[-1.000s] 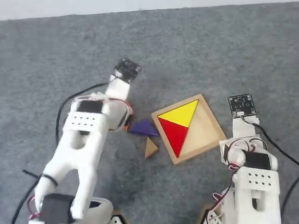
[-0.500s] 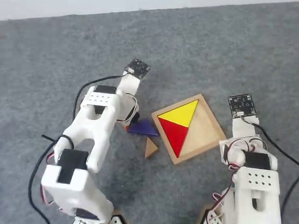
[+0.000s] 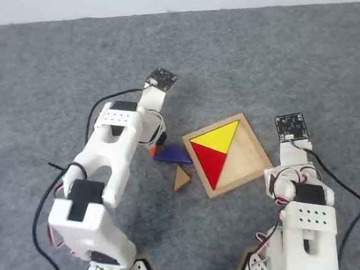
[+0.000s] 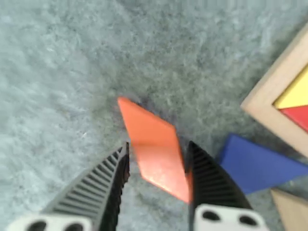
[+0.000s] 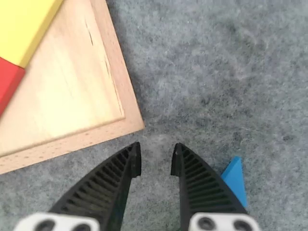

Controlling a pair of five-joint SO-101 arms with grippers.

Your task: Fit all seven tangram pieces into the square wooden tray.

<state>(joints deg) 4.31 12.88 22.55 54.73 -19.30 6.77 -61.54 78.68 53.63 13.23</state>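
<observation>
The square wooden tray (image 3: 250, 150) lies turned at an angle on the grey carpeted surface (image 3: 51, 63), a little right of its middle and nearer the arms' edge than the far one. A yellow triangle (image 3: 220, 138) sits along the tray's far left edge and a red triangle (image 3: 210, 162) along its near left edge; they meet at the tray's left corner, and the other half is bare wood.

Just off that left corner lie a dark blue triangle (image 3: 171, 153) and, nearer the arms, a small tan triangle (image 3: 181, 179). Beside the blue one is the orange parallelogram (image 4: 153, 144), flat on the carpet. The left gripper (image 4: 158, 148) is lowered around it, part open, one finger beside each long edge.

The right gripper (image 5: 155, 159) hangs over the carpet just off the tray's right corner, fingers slightly apart with nothing between them. A light blue piece (image 5: 234, 180) peeks out beside one finger.
</observation>
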